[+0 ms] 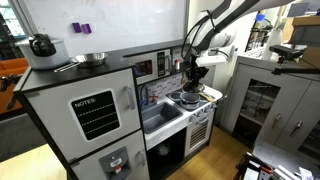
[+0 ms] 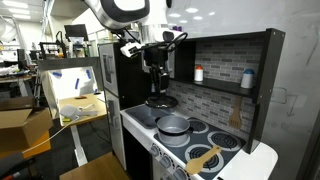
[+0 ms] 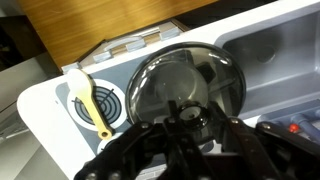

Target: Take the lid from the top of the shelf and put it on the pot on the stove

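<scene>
My gripper (image 1: pixel 193 76) (image 2: pixel 155 80) is shut on the knob of the lid (image 3: pixel 185 112). The lid (image 2: pixel 158 101) is round and dark, see-through in the wrist view (image 3: pixel 160 80), and hangs level under the fingers. It is held just above the stove (image 2: pixel 235 150) (image 1: pixel 208 100). The grey pot (image 2: pixel 172 125) stands on a burner, lower than the lid and slightly to one side of it; they are apart. The shelf (image 1: pixel 150 53) (image 2: pixel 240 42), with its black top, is behind the stove. In the wrist view the pot shows through the lid.
A yellow spatula (image 2: pixel 205 158) (image 3: pixel 92 100) lies on a front burner. The grey sink (image 1: pixel 160 118) (image 3: pixel 270 50) is beside the stove. A big light grey pot and a steel frying pan stand on the tall unit. Two small bottles (image 2: pixel 198 73) stand in the shelf compartments.
</scene>
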Robot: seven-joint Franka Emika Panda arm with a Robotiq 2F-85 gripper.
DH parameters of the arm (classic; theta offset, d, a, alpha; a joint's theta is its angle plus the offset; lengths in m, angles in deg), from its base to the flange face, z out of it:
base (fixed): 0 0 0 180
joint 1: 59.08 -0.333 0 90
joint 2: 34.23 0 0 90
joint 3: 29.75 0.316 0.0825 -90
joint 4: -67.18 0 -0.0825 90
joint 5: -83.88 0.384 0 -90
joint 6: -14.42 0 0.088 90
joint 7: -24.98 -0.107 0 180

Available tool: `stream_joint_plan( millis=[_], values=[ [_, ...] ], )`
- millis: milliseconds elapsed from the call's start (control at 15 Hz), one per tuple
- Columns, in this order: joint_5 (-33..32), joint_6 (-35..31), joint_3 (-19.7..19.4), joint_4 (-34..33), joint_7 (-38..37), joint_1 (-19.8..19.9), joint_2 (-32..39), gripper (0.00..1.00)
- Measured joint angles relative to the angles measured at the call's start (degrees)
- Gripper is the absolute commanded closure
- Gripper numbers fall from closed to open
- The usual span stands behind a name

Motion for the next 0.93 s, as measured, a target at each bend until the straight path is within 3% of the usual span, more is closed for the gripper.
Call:
stream_joint_plan(
  millis=[933],
  values=[
    [7.8,-7.0,0.0,0.2,1.9,1.3,4.8,0.92]
  ],
)
